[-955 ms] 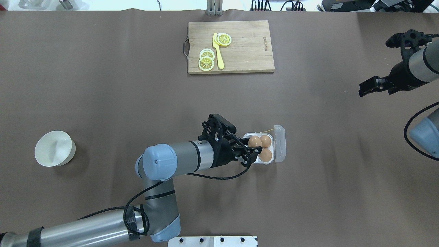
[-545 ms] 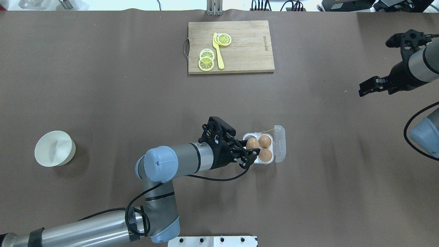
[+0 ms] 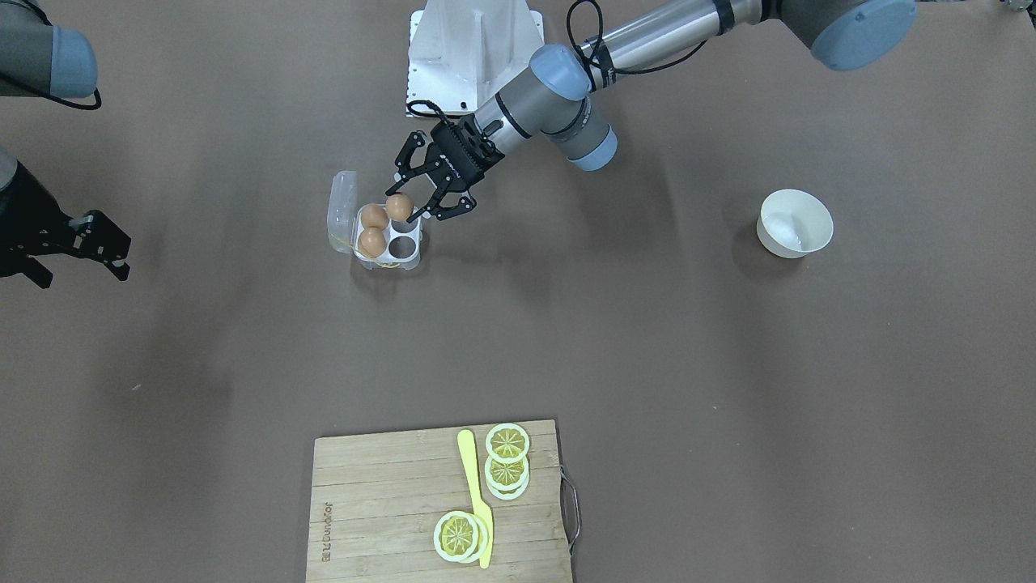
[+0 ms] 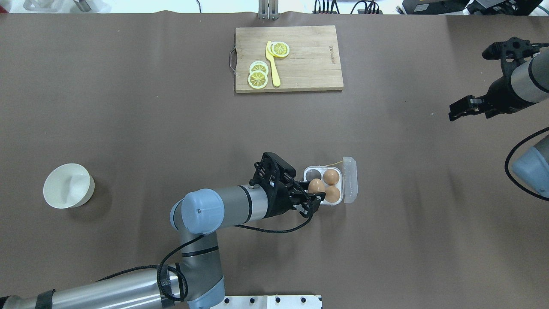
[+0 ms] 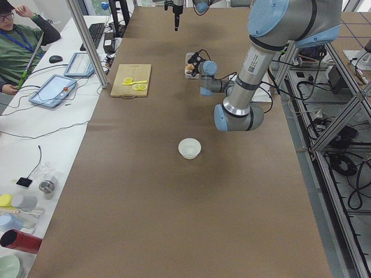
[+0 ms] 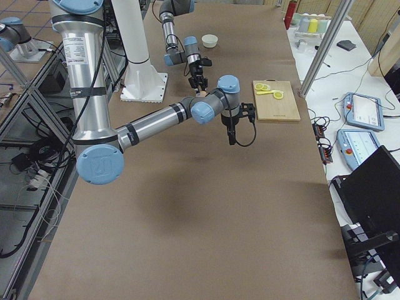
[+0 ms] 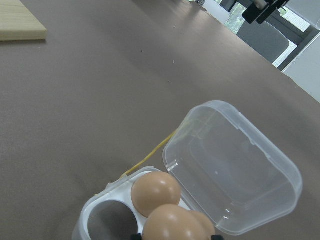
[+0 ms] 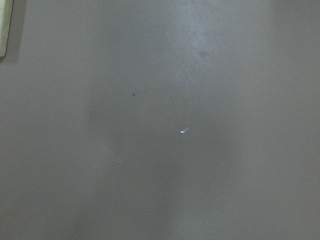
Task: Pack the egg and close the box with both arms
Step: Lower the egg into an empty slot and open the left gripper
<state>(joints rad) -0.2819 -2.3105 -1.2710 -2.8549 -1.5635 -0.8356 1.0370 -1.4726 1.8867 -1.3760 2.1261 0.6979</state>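
Note:
The clear box sits mid-table with its lid open to the right; it also shows in the front view and the left wrist view. Two eggs sit in its right cells. My left gripper is shut on a third egg, held over the near-left cell; it also shows in the front view and the left wrist view. The far-left cell is empty. My right gripper is open and empty, far off at the right edge.
A white bowl stands at the left. A wooden cutting board with lemon slices and a yellow knife lies at the far middle. The white mounting base is at the near edge.
My left gripper has moved the egg from over the far-left cell toward the near-left cell, uncovering the empty far-left cell. The right arm has not moved.

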